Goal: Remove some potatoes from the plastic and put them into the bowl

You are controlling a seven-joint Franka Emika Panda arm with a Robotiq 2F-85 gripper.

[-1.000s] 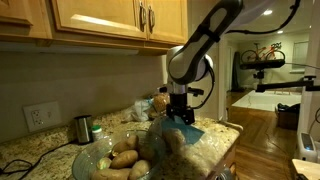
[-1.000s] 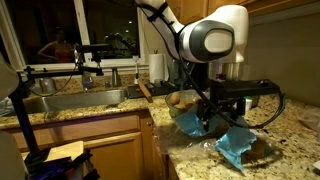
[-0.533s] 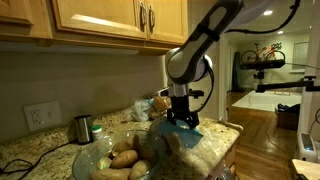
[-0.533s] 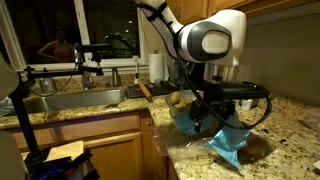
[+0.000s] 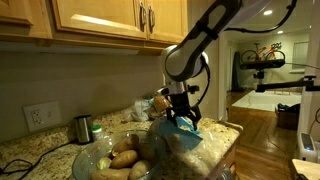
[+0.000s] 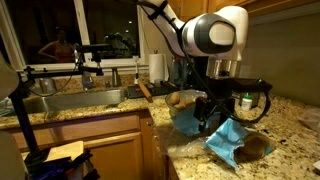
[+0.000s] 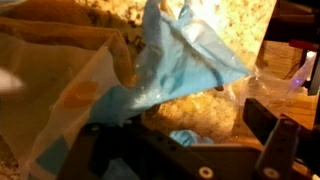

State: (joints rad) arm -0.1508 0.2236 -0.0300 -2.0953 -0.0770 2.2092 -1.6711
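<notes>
Blue-topped and crinkled, the bag (image 5: 186,133) lies on a granite counter (image 5: 30,150) in an exterior view, directly under the gripper (image 5: 181,115), whose fingers point down at its upper edge. Just beside the bag stands the glass bowl (image 5: 82,158), with several tan potatoes (image 5: 124,158) lying in it. A dark metal cup (image 5: 83,128) stands nearer the wall, close to an outlet (image 5: 38,117). Wooden cabinets (image 5: 100,20) hang above.

In an exterior view from across the counter, the arm (image 6: 215,35) bends over the same spot. The gripper (image 6: 208,112) hangs between bowl (image 6: 185,125) and bag (image 6: 228,140), its fingers at the bag's blue edge. What looks like one of the potatoes (image 6: 258,147) shows brown through the clear part of the bag. A sink (image 6: 70,100) and a paper-towel roll (image 6: 157,66) stand behind.

In the wrist view, the gripper (image 7: 180,150) has its dark fingers (image 7: 275,135) spread wide — a fold of the blue bag (image 7: 185,60) rises between them, but the jaws clamp nothing. Speckled counter (image 7: 235,20) shows beyond the plastic.
</notes>
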